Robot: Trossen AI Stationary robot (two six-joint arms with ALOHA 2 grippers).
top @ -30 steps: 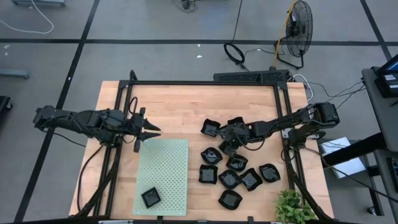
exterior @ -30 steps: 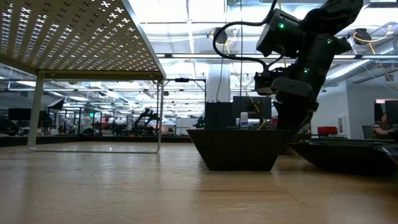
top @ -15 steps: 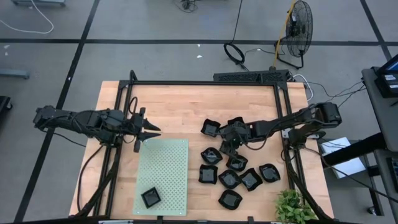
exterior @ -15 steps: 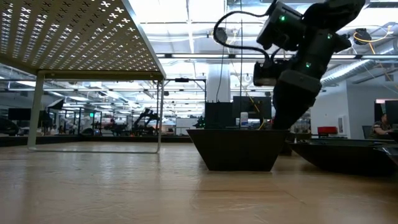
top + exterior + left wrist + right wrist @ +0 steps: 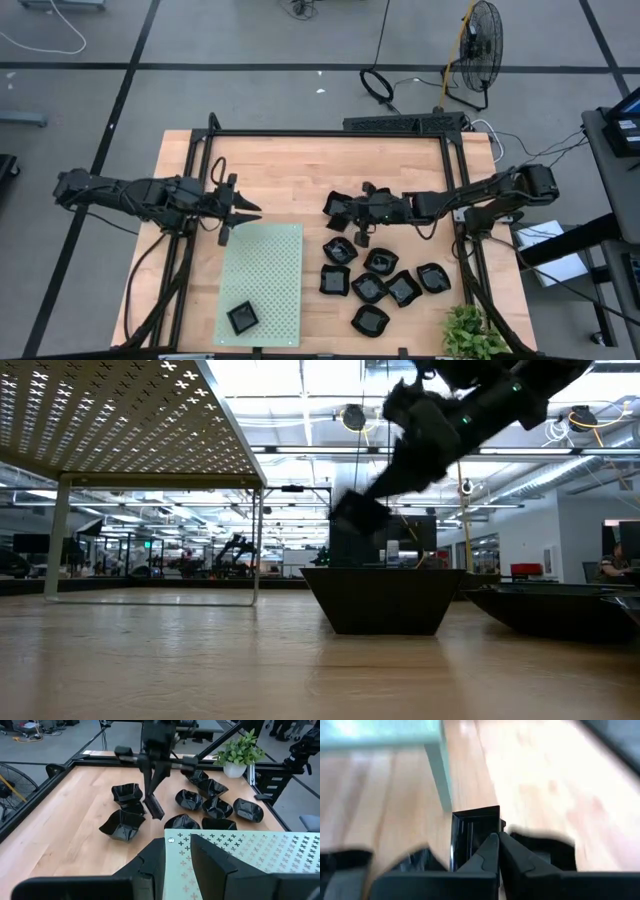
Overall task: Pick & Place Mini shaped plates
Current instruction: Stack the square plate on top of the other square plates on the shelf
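One small black plate [image 5: 242,318] lies on the pale green mat [image 5: 262,285] at the lower left of your high view, and the other mini plates [image 5: 381,276] cluster on the wood right of centre. There the right gripper [image 5: 358,240] sits at the cluster's upper edge, while the left gripper [image 5: 243,209] waits just above the mat's top edge, fingers spread. In your low view a dark plate [image 5: 360,513] hangs off the table at upper centre. Your left wrist view shows that plate [image 5: 154,808] pinched on edge above the table, near the cluster. Your right wrist view shows both fingers [image 5: 489,854] closed on a square plate's rim [image 5: 475,836].
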